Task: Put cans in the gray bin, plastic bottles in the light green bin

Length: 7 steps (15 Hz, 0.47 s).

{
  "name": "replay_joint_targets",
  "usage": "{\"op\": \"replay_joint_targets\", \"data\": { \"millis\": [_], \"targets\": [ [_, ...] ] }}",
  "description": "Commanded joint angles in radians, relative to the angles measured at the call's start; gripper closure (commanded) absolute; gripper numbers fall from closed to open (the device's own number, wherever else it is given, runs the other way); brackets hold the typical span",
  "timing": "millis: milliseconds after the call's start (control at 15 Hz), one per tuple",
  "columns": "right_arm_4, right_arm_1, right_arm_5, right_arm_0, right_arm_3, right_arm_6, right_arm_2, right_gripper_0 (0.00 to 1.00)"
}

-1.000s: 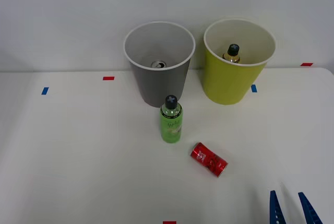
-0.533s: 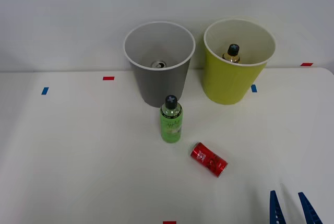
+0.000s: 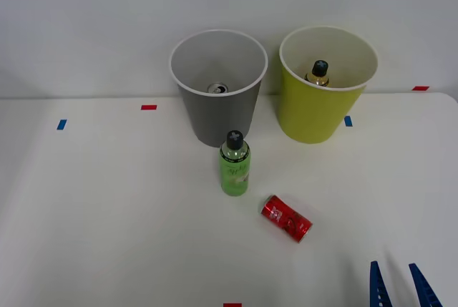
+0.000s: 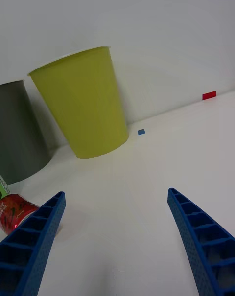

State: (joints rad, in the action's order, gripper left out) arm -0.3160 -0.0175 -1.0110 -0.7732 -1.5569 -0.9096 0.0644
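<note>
Your jaws stand wide and empty at the bench's near right; square them across the lying red can (image 3: 286, 218) before closing.

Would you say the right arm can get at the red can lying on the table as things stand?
Probably yes. The red can lies on its side on open table, apart from the green bottle, and the right gripper sits nearby with its fingers spread and nothing between.

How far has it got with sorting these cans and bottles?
About halfway. One can lies in the gray bin and the yellow bottle stands in the light green bin. The right gripper holds nothing, fingers open. The green bottle and red can remain on the table.
</note>
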Motion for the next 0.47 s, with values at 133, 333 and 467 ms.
{"op": "replay_joint_targets", "data": {
  "millis": [133, 333, 467],
  "targets": [
    [0.0, 0.0, 0.0, 0.0, 0.0, 0.0, 0.0, 0.29],
    [0.0, 0.0, 0.0, 0.0, 0.0, 0.0, 0.0, 0.29],
    [0.0, 0.0, 0.0, 0.0, 0.0, 0.0, 0.0, 0.29]
  ]
}}
